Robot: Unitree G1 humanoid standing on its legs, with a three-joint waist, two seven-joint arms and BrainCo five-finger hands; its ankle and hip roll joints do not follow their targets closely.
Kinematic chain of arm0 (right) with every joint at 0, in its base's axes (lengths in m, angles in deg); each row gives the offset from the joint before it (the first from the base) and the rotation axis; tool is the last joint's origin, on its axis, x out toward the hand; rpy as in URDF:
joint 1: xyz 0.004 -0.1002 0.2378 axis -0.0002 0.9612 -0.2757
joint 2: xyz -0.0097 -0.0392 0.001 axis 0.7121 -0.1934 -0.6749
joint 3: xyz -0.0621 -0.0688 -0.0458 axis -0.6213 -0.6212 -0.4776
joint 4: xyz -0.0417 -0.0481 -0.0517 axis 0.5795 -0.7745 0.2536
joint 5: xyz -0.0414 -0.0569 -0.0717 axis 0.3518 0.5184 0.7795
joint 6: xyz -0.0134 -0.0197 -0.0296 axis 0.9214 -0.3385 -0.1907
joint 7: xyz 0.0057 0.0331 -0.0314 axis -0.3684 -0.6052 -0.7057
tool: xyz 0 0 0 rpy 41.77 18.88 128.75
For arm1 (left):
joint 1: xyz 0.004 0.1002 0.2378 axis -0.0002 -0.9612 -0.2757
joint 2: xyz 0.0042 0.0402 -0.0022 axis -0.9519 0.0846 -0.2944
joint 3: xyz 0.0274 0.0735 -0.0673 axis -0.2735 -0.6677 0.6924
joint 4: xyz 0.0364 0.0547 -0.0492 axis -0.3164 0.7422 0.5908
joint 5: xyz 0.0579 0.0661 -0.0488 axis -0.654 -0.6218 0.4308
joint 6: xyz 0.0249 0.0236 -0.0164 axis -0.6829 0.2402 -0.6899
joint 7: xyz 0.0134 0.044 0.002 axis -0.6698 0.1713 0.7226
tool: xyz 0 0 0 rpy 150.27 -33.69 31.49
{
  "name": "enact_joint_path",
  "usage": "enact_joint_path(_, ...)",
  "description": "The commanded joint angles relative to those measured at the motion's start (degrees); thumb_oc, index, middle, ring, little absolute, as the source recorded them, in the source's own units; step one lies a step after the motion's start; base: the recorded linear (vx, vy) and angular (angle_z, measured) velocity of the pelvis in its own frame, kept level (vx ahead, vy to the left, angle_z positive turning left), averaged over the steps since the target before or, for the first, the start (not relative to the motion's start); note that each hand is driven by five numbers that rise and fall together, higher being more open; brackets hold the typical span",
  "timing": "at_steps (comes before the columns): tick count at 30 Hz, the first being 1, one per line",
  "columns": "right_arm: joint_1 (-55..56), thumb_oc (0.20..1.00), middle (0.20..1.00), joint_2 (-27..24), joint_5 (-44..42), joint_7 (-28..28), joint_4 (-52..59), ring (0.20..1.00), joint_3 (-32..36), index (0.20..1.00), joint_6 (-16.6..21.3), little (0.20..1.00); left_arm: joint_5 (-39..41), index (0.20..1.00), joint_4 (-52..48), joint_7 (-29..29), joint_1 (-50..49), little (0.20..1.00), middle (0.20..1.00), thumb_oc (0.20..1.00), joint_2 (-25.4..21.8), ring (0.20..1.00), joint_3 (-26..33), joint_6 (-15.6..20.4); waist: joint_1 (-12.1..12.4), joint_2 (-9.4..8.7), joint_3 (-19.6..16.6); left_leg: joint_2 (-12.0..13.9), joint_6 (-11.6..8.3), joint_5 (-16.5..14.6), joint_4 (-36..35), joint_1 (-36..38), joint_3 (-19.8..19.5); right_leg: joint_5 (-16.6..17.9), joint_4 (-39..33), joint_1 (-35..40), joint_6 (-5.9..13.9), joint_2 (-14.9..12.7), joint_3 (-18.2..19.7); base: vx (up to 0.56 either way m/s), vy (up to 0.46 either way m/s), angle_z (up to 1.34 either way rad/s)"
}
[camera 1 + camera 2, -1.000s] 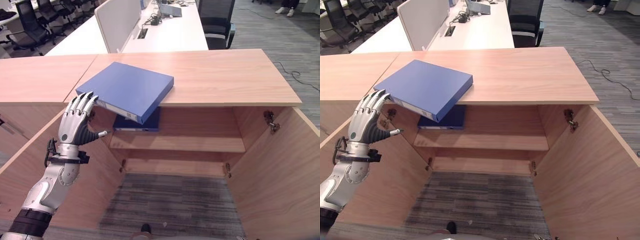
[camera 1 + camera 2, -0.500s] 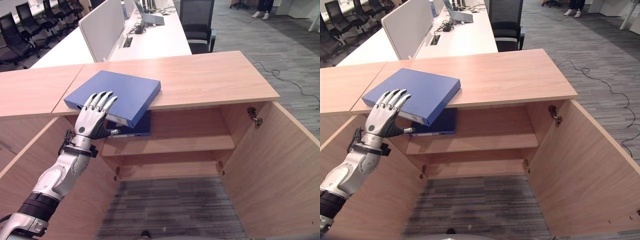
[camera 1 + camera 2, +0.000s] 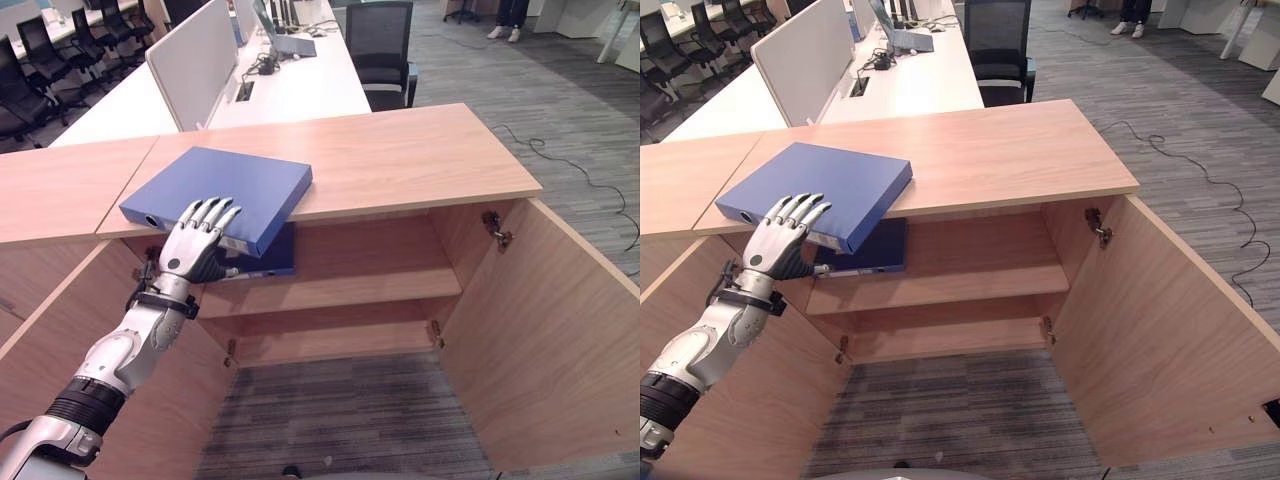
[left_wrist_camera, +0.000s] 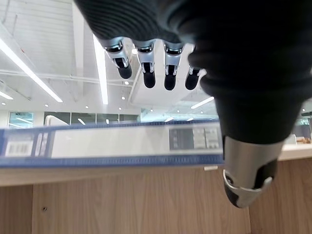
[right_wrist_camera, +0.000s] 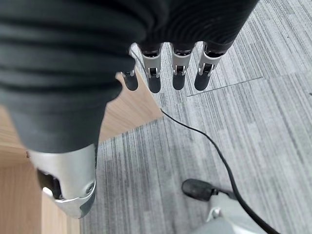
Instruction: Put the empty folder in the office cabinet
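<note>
My left hand point(image 3: 195, 250) sits at mid left of the left eye view. Its fingers point(image 3: 215, 213) are straight and spread over the near edge of the flat blue ring-binder folder point(image 3: 220, 190), the thumb below by the spine. I am not gripping it yet, and I cannot quite tell whether the fingertips rest on the cover or hover just above it. My right hand point(image 5: 73, 161) hangs slack over the grey striped carpet floor point(image 5: 253, 126), fingers relaxed and holding nothing.

The folder lies flat on the light wooden worktop of the office cabinet point(image 3: 420, 155), left of centre, its near corner jutting out past the front edge. Below it, the cabinet stands with both doors swung wide, and a second dark blue folder point(image 3: 272, 258) already lies on the upper wooden shelf point(image 3: 350, 288), directly under the overhang.

I judge this the pick-up step. Next I should curl fingers and thumb round the overhanging spine, draw the folder off the worktop, and lower it onto the shelf.

Beyond, at the upper frame, are a long white office desk point(image 3: 300, 75) and a black office chair point(image 3: 385, 45).
</note>
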Motion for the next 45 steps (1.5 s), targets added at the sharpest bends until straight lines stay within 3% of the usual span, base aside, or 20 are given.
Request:
enact_joint_path(1,-2.16,1.000,1.000,-1.07,-2.07,0.28,-0.47,1.000,0.72,1.000,0.12,1.000,-1.07,1.000,1.81,-1.10,8.12,1.000,1.000,1.000,-2.92,1.000,1.41,-1.02,-1.03,-2.03,0.79,1.12,-2.11,-2.33,3.11,-0.47,-0.95,-3.94,1.45,-0.54,3.46,-1.24,3.08,0.00,0.000,0.00)
enact_joint_path(26,-2.02,1.000,1.000,-1.31,-3.38,-0.27,-0.51,1.000,0.67,1.000,-0.11,1.000,-0.47,1.000,9.00,-1.19,14.03,1.000,1.000,1.000,-3.69,1.000,-1.50,-3.10,-2.19,-2.36,0.45,1.20,-2.04,-2.31,2.63,0.58,0.40,-3.92,1.44,-0.37,3.70,-1.07,4.33,0.00,0.001,-0.01)
enact_joint_path(45,-1.98,1.000,1.000,-1.29,-3.99,-0.37,-0.43,1.000,0.55,1.000,-0.07,1.000,0.08,1.000,14.92,-0.47,17.16,1.000,1.000,1.000,-1.68,1.000,-5.14,-3.96,-3.20,-2.64,0.27,1.43,-2.00,-2.56,2.61,1.17,1.24,-3.85,1.77,-0.61,3.78,-1.12,5.09,0.00,0.000,0.00)
